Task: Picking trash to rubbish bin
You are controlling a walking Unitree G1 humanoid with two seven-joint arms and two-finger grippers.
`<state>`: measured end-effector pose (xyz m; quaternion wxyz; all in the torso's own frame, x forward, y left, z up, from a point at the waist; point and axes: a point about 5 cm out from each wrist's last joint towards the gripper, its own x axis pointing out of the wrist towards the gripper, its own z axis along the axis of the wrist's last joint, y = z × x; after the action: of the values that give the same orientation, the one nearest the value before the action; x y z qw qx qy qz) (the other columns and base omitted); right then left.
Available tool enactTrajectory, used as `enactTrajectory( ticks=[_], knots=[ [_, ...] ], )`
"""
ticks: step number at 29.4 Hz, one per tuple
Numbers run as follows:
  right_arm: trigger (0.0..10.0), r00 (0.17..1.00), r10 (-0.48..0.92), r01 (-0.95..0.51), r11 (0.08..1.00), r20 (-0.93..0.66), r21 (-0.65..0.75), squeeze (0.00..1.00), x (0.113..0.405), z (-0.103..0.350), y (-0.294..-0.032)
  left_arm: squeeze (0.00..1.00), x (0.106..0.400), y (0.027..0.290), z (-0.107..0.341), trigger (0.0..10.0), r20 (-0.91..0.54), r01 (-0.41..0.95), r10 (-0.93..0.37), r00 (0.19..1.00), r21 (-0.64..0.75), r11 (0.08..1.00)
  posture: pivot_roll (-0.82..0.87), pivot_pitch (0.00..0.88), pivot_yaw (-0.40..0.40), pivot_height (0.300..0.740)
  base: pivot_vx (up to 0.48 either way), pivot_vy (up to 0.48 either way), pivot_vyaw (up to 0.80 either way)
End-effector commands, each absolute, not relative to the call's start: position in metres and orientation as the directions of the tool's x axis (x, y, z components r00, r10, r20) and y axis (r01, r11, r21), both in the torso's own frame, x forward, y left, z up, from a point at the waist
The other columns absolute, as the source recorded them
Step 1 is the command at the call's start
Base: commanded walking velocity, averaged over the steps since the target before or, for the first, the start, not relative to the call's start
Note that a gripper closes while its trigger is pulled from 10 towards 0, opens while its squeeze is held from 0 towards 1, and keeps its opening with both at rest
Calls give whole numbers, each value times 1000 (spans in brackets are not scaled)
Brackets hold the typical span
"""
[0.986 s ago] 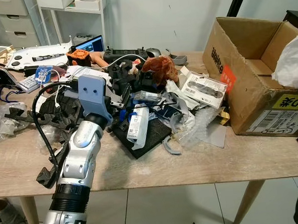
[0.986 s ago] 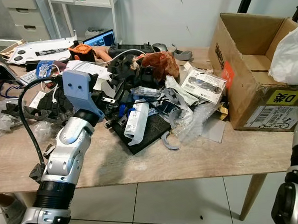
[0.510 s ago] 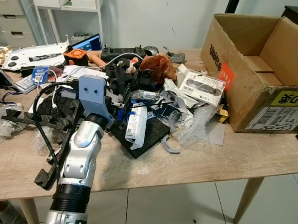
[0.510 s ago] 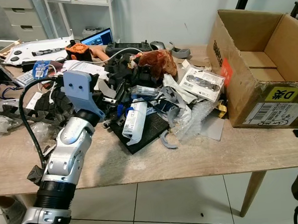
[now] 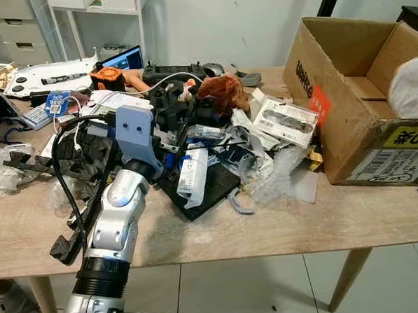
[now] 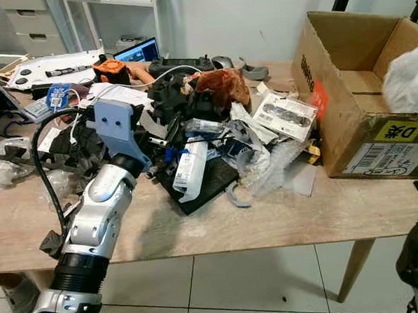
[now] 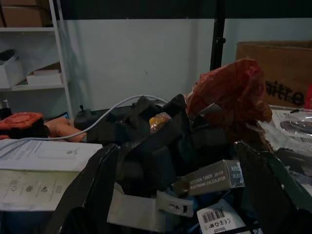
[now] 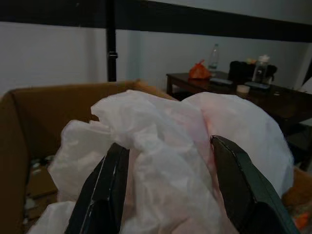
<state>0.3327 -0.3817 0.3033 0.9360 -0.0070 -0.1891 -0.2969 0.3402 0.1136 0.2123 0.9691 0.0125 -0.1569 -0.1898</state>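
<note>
The white plastic bag (image 5: pixel 412 86) is blurred and cut off by the right edge of the head view, and its lower part runs out of the bottom of the right wrist view. It covers part of the cardboard box (image 5: pixel 346 93), whose right side also leaves the frame. The left hand (image 7: pixel 170 195) is hidden in the head views behind its grey wrist mount (image 5: pixel 136 136). In the dim left wrist view, small print on the boxes in the trash pile (image 5: pixel 215 149) is mostly unreadable. The worktop (image 5: pixel 268 223) is cut off at the left edge.
</note>
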Motion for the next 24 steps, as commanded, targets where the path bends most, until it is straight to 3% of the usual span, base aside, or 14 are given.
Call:
enactTrajectory(
  ticks=[1, 4, 5, 7, 14, 19, 20, 22, 23, 24],
  knots=[
    [10000, 738, -565, 571, 814, 369, 105, 0, 330, 303, -384, 0, 341, 110, 208, 10000, 283, 374, -382, 880, 84, 924, -5, 157, -41, 740, 0, 0, 0],
    [10000, 725, -568, 576, 810, 391, 108, 43, 329, 307, -385, 0, 340, 111, 208, 10000, 282, 374, -382, 880, 85, 924, -5, 157, -41, 740, 0, 0, 0],
    [10000, 710, -573, 582, 805, 409, 118, 961, 327, 310, -386, 0, 340, 112, 207, 10000, 282, 373, -381, 881, 85, 924, -5, 157, -41, 740, 0, 0, 0],
    [10000, 698, -577, 584, 801, 423, 129, 1000, 325, 313, -387, 0, 340, 112, 207, 10000, 281, 371, -380, 881, 85, 925, -3, 159, -44, 740, 0, 0, 0],
    [10000, 637, -602, 611, 775, 481, 160, 1000, 314, 331, -398, 0, 340, 113, 207, 10000, 281, 368, -377, 883, 85, 926, -3, 159, -44, 740, 0, 0, 0],
    [10000, 532, -634, 678, 716, 562, 166, 1000, 304, 348, -402, 0, 340, 112, 207, 10000, 282, 370, -379, 881, 85, 925, -5, 158, -42, 740, 0, 0, 0],
    [10000, 524, -624, 670, 722, 580, 172, 0, 303, 352, -400, 0, 340, 112, 207, 10000, 282, 370, -379, 881, 86, 925, -5, 156, -41, 740, 0, 0, 0],
    [10000, 636, -501, 503, 846, 587, 176, 0, 319, 354, -381, 0, 340, 113, 207, 10000, 282, 369, -378, 882, 86, 925, -8, 156, -40, 740, 0, 0, 0],
    [10000, 757, -361, 358, 927, 544, 117, 0, 336, 345, -359, 0, 341, 113, 207, 10000, 281, 369, -378, 882, 86, 925, -8, 156, -40, 740, 0, 0, 0],
    [10000, 797, -299, 302, 950, 524, 82, 0, 342, 341, -349, 0, 340, 113, 207, 10000, 281, 370, -379, 882, 88, 925, -8, 155, -40, 740, 0, 0, 0]
  ],
)
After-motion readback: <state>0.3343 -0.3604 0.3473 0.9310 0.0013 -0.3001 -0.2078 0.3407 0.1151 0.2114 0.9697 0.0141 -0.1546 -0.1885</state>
